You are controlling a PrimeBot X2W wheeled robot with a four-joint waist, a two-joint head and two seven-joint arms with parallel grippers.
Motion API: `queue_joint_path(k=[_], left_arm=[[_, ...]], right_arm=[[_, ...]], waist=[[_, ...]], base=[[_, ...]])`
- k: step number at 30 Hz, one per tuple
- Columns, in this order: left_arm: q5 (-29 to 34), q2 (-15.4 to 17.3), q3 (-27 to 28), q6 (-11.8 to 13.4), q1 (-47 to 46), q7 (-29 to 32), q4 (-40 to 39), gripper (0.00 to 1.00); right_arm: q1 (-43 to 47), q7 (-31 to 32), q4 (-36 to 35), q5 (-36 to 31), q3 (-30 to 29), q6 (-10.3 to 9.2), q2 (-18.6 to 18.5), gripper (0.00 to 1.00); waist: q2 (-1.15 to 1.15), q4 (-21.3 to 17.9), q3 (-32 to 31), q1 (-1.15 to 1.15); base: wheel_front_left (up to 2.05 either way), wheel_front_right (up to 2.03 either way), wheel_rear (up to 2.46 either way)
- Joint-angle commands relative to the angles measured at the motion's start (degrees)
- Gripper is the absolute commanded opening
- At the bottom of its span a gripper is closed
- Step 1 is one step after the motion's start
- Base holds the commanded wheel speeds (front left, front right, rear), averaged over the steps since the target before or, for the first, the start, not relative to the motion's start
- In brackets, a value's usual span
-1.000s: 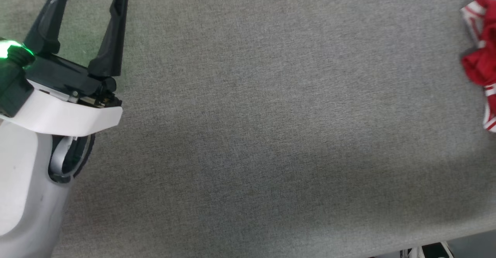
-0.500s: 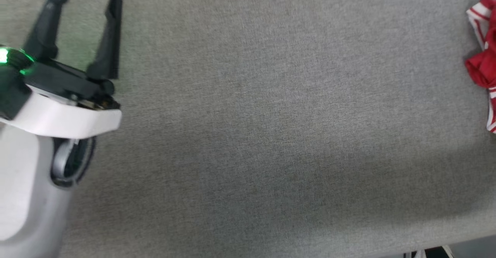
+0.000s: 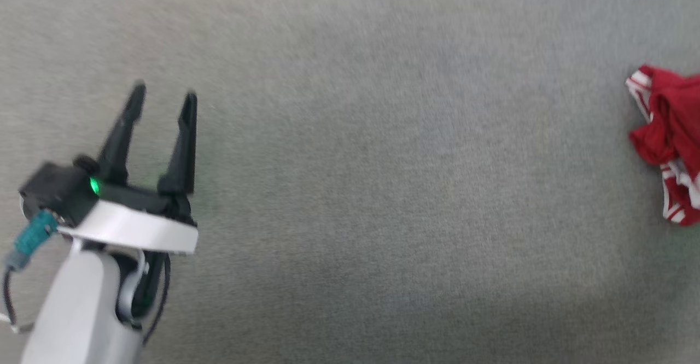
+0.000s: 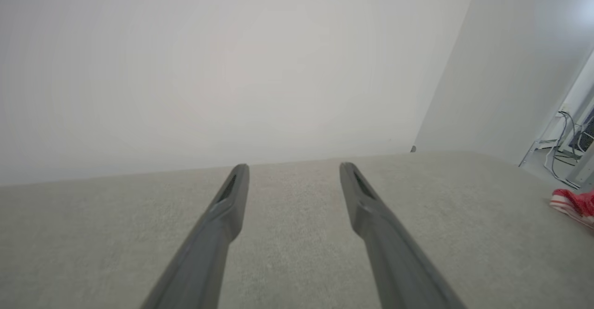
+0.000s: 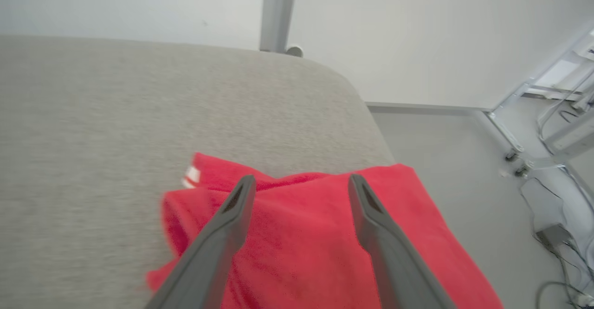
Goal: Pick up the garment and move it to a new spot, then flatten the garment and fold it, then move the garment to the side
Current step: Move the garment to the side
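The red shirt lies bunched up by the right-hand corner of the grey cloth-covered table. The right gripper is poised over it with its fingers spread wide, gripping nothing. Well apart on the left, the left gripper hangs over the tabletop, likewise wide and empty, and past the table's corner stand a metal post and floor cables.
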Motion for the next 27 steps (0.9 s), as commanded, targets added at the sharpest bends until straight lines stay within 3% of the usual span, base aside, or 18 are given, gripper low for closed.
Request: queue_joint_path(k=[1,8,16,27], left_arm=[[-0.62,-0.43,0.26,0.07,1.54,-0.28,0.71,1.00],[-0.83,-2.80,2.73,0.07,7.47,-0.28,4.93,1.00],[0.31,-4.72,6.37,0.07,15.92,-0.28,5.85,1.00],[1.80,-6.10,8.84,0.07,21.16,-0.28,3.16,1.00]], right_arm=[[1.31,-0.88,-0.47,0.39,1.08,-0.14,0.88,1.00],[8.21,-7.46,-3.30,2.70,7.52,-0.14,5.96,1.00],[17.07,-14.51,-7.71,7.54,9.61,-0.14,11.79,1.00],[24.45,-13.67,-17.22,9.10,9.28,-0.11,13.66,1.00]], waist=[[0.00,2.14,-3.79,0.00],[0.00,4.90,-10.05,0.00],[0.00,6.20,-16.28,0.00],[0.00,6.02,-18.32,0.00]], base=[[0.00,0.00,0.00],[0.00,0.00,0.00],[0.00,0.00,0.00],[0.00,0.00,0.00]])
